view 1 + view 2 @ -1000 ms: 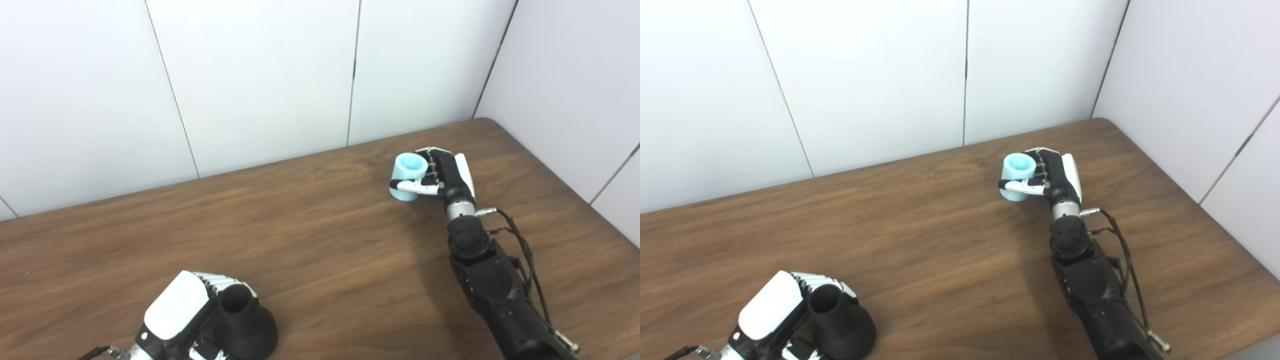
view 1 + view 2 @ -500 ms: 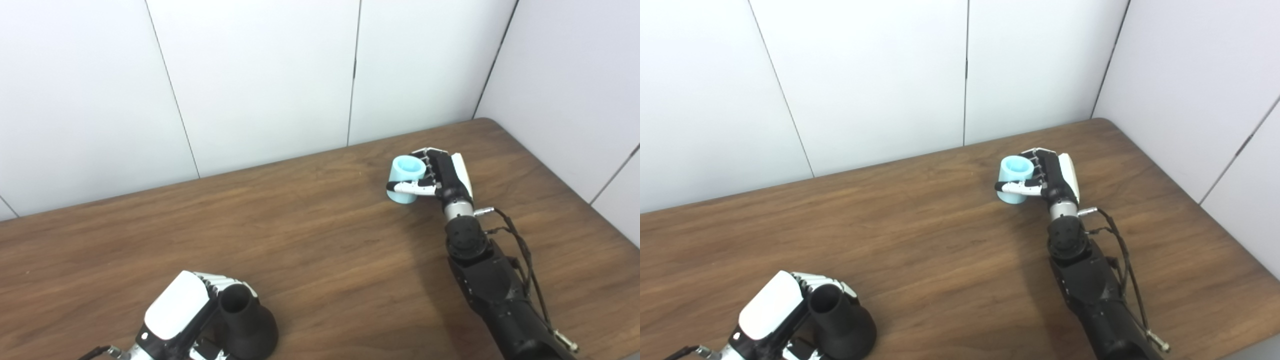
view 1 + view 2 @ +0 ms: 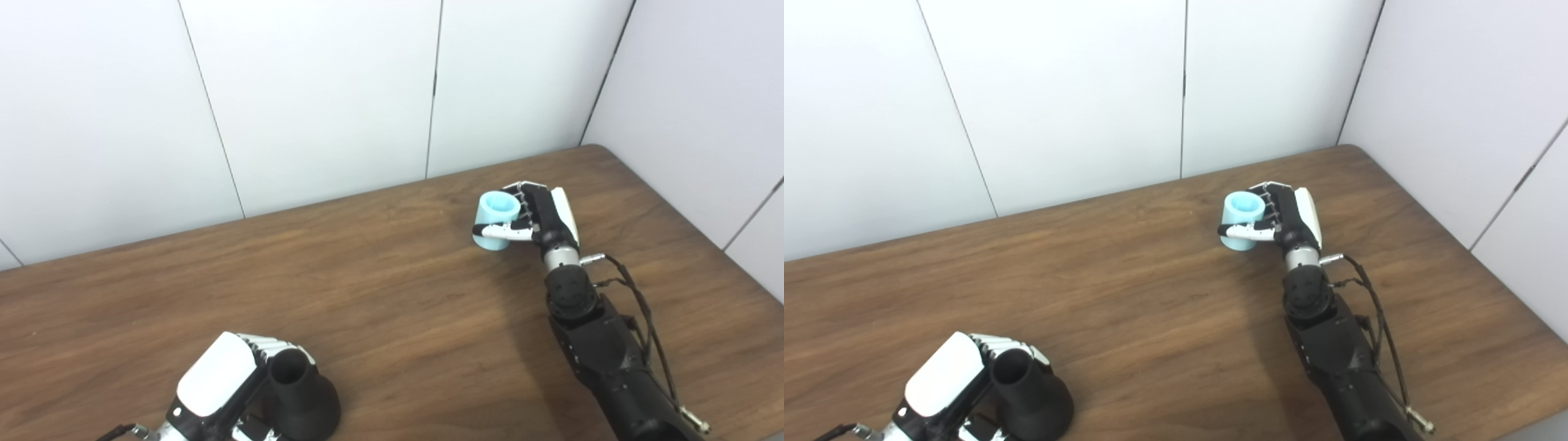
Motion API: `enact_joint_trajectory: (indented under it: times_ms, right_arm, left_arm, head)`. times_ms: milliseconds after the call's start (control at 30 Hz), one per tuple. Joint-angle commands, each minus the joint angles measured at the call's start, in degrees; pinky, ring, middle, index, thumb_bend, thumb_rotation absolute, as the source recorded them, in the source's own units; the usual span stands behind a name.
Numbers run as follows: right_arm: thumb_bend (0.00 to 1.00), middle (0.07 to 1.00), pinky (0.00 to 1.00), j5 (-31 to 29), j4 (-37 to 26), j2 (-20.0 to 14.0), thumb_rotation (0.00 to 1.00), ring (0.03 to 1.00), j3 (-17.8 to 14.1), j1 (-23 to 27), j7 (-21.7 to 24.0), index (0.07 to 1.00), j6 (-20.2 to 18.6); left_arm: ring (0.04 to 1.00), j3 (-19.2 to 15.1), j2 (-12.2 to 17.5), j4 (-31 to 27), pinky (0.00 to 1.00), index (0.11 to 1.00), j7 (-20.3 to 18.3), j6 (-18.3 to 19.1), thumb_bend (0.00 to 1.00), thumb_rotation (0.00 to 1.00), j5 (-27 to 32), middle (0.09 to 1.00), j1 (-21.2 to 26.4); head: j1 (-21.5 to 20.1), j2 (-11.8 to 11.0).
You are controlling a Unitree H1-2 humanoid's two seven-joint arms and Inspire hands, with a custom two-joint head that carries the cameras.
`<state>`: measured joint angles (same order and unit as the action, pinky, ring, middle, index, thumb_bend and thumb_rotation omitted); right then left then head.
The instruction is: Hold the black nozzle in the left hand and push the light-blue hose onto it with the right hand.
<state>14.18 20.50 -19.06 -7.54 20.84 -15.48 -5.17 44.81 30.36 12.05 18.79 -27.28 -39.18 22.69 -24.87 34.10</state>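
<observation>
Left hand (image 3: 223,383) at near left edge of wooden table (image 3: 380,294), fingers wrapped round black nozzle (image 3: 303,395), opening up. Right hand (image 3: 542,214) far right, clasping light-blue hose (image 3: 495,211), well apart from nozzle.

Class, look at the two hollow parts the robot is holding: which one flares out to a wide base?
The black nozzle in the left hand: narrow open neck on top, broad base. The light-blue hose in the right hand is straight-sided.
</observation>
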Motion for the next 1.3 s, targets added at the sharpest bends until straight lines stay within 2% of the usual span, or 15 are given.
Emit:
enact_joint_trajectory:
  times_ms: [0,233,400,600,700,833,900,1100,1267]
  right_arm:
    - [0.52,0.465,0.31,0.88,-1.78,-1.5,0.0,0.44,0.2,0.87,0.33,0.503,0.13]
    - [0.52,0.463,0.32,1.36,-2.28,-1.71,0.0,0.445,0.41,0.82,0.44,0.502,0.6]
    - [0.52,0.413,0.24,1.37,-2.21,-1.91,0.0,0.356,0.41,1.01,0.78,0.519,1.05]
    - [0.52,0.423,0.25,1.38,-3.33,-1.79,0.0,0.372,0.29,1.27,1.27,0.518,1.02]
    - [0.52,0.411,0.22,1.44,-4.32,-1.75,0.0,0.334,0.29,1.42,1.68,0.52,0.69]
    - [0.52,0.437,0.28,1.14,-6.43,-1.51,0.0,0.403,0.21,1.84,2.68,0.512,-0.66]
    - [0.52,0.417,0.26,1.22,-7.66,-1.49,0.0,0.366,0.32,2.04,3.19,0.515,-1.57]
    - [0.52,0.488,0.39,1.89,-10.54,-1.38,0.0,0.486,0.81,2.45,3.9,0.488,-1.86]
    - [0.52,0.483,0.34,2.99,-13.69,-1.44,0.0,0.447,2.0,2.42,5.01,0.492,-2.6]
  left_arm:
    - [0.408,1.08,0.63,1.93,0.32,0.496,-0.75,0.36,0.52,0.0,-0.84,0.474,-1.64]
    - [0.418,1.43,0.73,2.01,0.33,0.488,-0.63,0.37,0.52,0.0,-1.0,0.482,-1.44]
    - [0.416,1.66,0.59,2.34,0.33,0.493,-0.29,0.37,0.52,0.0,-0.74,0.477,-1.39]
    - [0.416,1.54,0.37,2.4,0.32,0.489,-0.97,0.36,0.52,0.0,0.02,0.481,-1.45]
    - [0.409,1.54,0.25,2.47,0.31,0.492,-1.08,0.37,0.52,0.0,-0.03,0.478,-1.5]
    - [0.388,1.61,0.21,2.54,0.3,0.501,-0.89,0.36,0.52,0.0,-0.33,0.466,-1.41]
    - [0.386,1.7,0.1,2.89,0.29,0.5,-0.58,0.36,0.52,0.0,-0.64,0.467,-1.33]
    - [0.396,1.94,-0.13,3.59,0.3,0.5,-0.32,0.36,0.52,0.0,-0.6,0.468,-1.14]
    - [0.393,2.21,-0.18,3.8,0.3,0.5,-0.12,0.37,0.52,0.0,-0.96,0.467,-0.94]
  head:
    - [-0.08,0.04]
    - [-0.07,0.05]
    - [-0.03,-0.01]
    - [0.05,-0.09]
    - [0.12,-0.12]
    - [0.16,-0.28]
    - [0.25,-0.3]
    - [0.39,-0.5]
    - [0.57,-0.54]
